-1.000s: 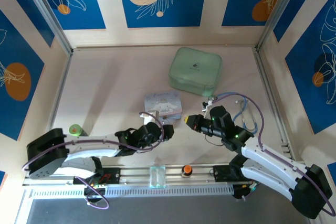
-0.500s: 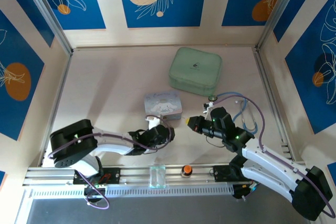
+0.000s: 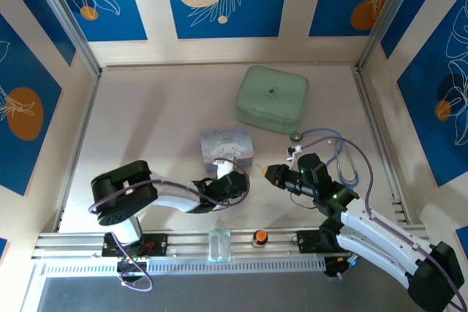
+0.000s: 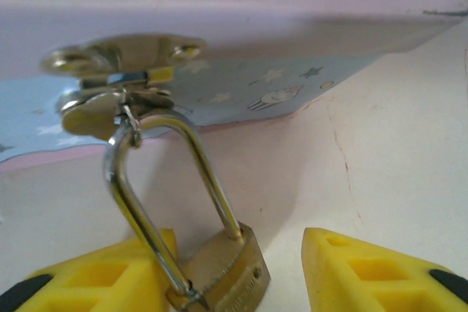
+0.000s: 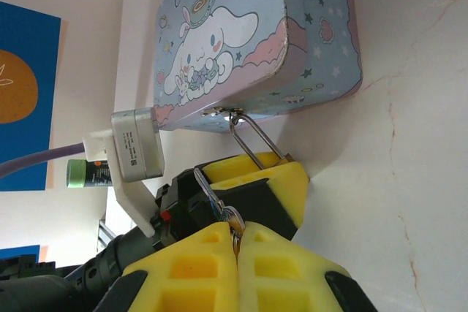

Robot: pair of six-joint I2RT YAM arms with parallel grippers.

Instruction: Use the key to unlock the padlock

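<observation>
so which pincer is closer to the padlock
Left. The left pincer is open, a finger each side of the padlock; the right pincer, shut on the key, sits apart to its right.

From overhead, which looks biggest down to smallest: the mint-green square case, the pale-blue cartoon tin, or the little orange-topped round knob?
1. mint-green square case
2. pale-blue cartoon tin
3. orange-topped round knob, by far the smallest

The gaps are wide, so nearness to the camera does not change the order.
</observation>
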